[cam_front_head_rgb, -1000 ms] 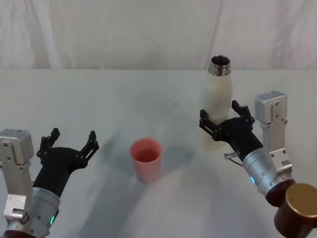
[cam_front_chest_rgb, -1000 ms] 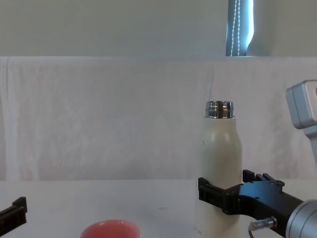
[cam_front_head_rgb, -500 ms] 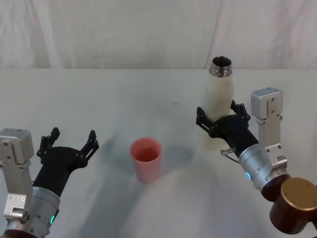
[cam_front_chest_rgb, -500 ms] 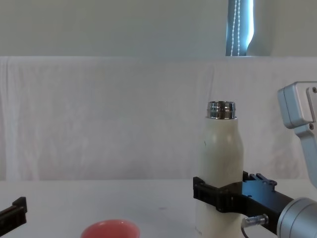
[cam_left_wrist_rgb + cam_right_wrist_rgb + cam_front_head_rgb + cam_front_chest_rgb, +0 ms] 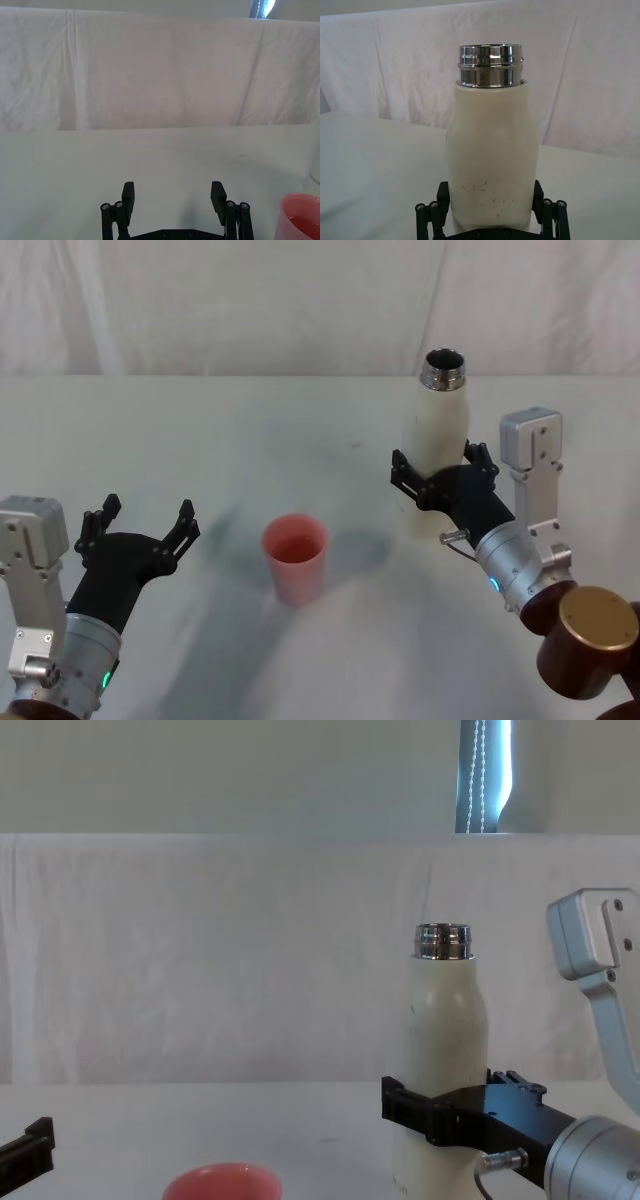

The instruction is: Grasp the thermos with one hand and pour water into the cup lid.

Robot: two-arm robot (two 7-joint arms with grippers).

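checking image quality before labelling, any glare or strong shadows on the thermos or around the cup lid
Right wrist view: bright highlights on the steel neck of the thermos; its cream body is evenly lit. Head view: soft grey shadows spread on the table around the cup lid, none hard-edged. Chest view: a bright strip of light above the backdrop, with the right gripper dark around the thermos.

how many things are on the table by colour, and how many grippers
cream-white: 1, the thermos
pink: 1, the cup lid
black grippers: 2, the left gripper open and apart from the cup lid, the right gripper around the thermos
total: 2 things on the table, 2 grippers
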